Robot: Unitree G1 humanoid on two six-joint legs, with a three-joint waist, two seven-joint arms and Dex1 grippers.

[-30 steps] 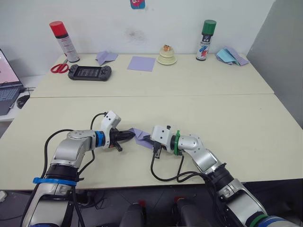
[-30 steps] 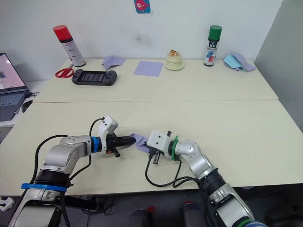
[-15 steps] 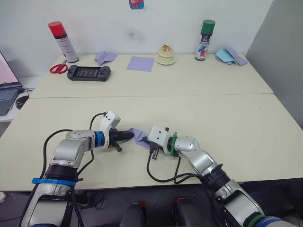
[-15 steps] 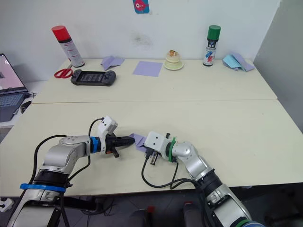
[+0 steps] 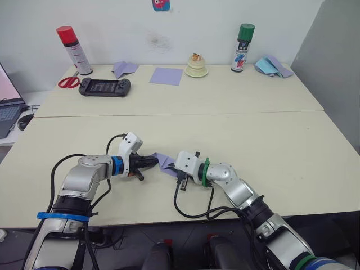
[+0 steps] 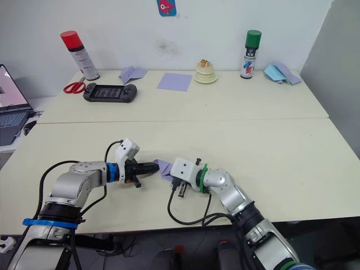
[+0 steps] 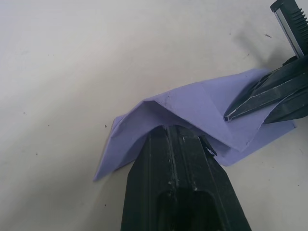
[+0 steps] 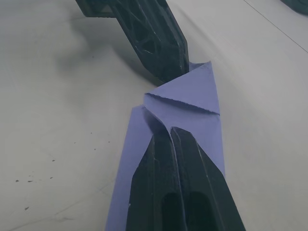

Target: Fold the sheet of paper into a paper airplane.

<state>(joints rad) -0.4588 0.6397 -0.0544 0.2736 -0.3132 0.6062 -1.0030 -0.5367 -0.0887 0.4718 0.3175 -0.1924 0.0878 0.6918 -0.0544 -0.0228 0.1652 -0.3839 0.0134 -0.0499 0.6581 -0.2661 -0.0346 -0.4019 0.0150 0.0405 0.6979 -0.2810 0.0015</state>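
The sheet of paper (image 5: 165,160) is lavender and folded into a narrow, creased piece with a triangular flap (image 8: 192,91). It lies near the table's front edge, between my two grippers. My left gripper (image 5: 156,161) comes in from the left and is shut with its tips under the paper's raised fold (image 7: 171,129). From the right, my right gripper (image 5: 174,167) is shut on the other end of the paper (image 8: 169,130). The two sets of fingertips are a few centimetres apart. A paper airplane is out of view.
Along the back edge stand a red-capped spray can (image 5: 70,49), scissors (image 5: 68,82), a black game console (image 5: 106,86), a folded lavender piece (image 5: 125,68), a smooth lavender square (image 5: 167,75), a cream object (image 5: 197,66), a green-capped can (image 5: 242,47) and light-blue papers (image 5: 272,66). A laptop (image 5: 8,107) sits far left.
My right gripper has edged slightly left toward the left gripper. Both stay shut. The head view has drifted a little.
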